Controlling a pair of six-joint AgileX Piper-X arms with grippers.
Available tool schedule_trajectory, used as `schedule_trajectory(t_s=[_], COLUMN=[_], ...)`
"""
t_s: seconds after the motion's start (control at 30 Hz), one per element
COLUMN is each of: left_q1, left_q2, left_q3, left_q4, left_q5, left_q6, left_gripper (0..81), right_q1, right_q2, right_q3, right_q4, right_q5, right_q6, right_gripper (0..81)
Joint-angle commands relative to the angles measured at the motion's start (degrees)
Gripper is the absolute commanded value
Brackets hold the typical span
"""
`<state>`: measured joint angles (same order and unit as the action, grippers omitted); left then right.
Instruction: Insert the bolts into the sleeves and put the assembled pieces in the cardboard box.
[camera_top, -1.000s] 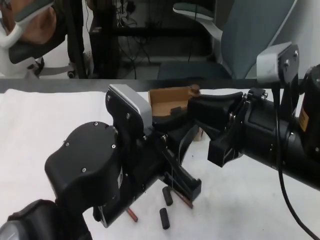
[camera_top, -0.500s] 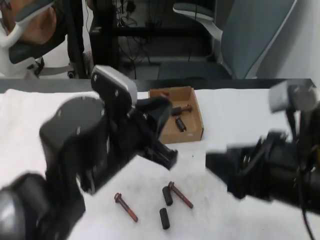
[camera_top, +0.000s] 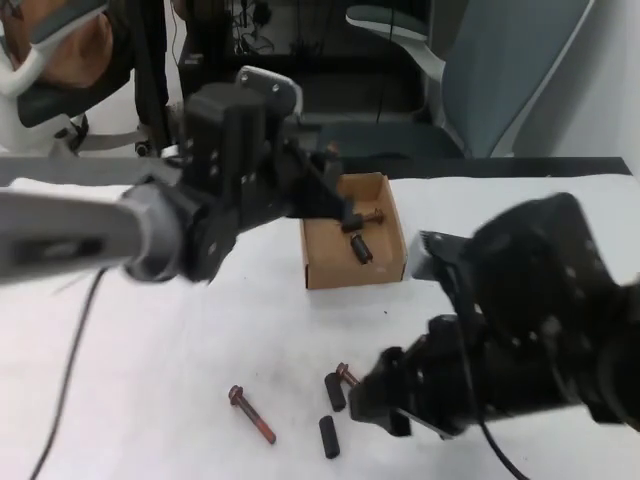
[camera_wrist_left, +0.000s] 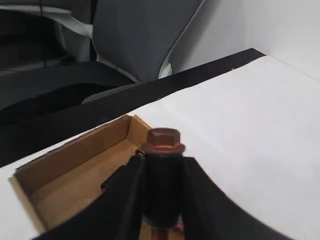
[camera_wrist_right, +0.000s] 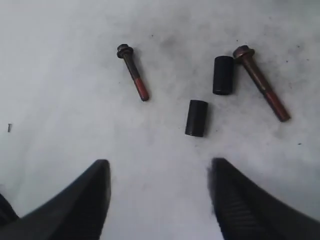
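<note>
The left tool (camera_wrist_left: 161, 170) pinches a sleeved bolt (camera_wrist_left: 162, 142) over the cardboard box (camera_wrist_left: 75, 155); two bolts (camera_wrist_right: 134, 72) and two sleeves (camera_wrist_right: 197, 118) lie loose beneath the spread right tool (camera_wrist_right: 160, 185).

The surface (camera_wrist_right: 60, 90) is covered in white cloth, matt, lightly soiled with grey smudges. A loose bolt (camera_wrist_right: 134, 72) and a second bolt (camera_wrist_right: 261, 82) are coppery-brown metal with a dull sheen, the first redder toward its tip. One sleeve (camera_wrist_right: 223, 75) and the other sleeve (camera_wrist_right: 196, 118) are black, smooth and matt. The cardboard box (camera_wrist_left: 75, 150) is plain brown card, matt, with raw cut edges. The left hand (camera_wrist_left: 161, 172) has smooth black matt plastic fingers (camera_wrist_left: 125, 200) clamped on an assembled piece (camera_wrist_left: 162, 142) with a faintly glossy coppery hex head. The right hand (camera_wrist_right: 159, 167) is black and finely grained
</note>
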<state>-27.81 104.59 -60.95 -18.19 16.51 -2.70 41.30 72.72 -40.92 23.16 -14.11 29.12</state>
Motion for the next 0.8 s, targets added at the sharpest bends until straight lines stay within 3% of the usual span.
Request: schedule_trajectory(t_s=[0.0, 0.17, 0.33, 0.53, 0.77], left_q1=[0.0, 0.0, 0.8, 3.3, 4.6], left_q2=[5.0, 11.2, 13.9, 15.4, 15.4], left_q3=[-6.2, -12.5, -15.8, -18.0, -18.0], left_q4=[1.9, 1.9, 0.7, -0.5, -0.6], left_q5=[2.1, 2.1, 2.1, 3.8, 4.7], left_q6=[-1.6, -2.6, -7.5, -9.8, -9.9], left_gripper=[1.8, 1.8, 1.8, 1.8, 1.8], right_q1=[0.8, 2.9, 3.2, 3.2, 3.2], right_q2=[3.6, 10.2, 17.5, 22.9, 25.0], right_q3=[-3.5, -6.6, -8.1, -8.3, -9.5], right_q4=[-0.3, -0.3, 0.2, -0.3, -4.0], right_q5=[-1.9, -1.5, -0.6, 3.8, 4.3], right_q6=[-1.4, -3.4, -6.5, -7.4, -7.2], right_gripper=[55.4, 54.3, 45.5, 45.5, 45.5])
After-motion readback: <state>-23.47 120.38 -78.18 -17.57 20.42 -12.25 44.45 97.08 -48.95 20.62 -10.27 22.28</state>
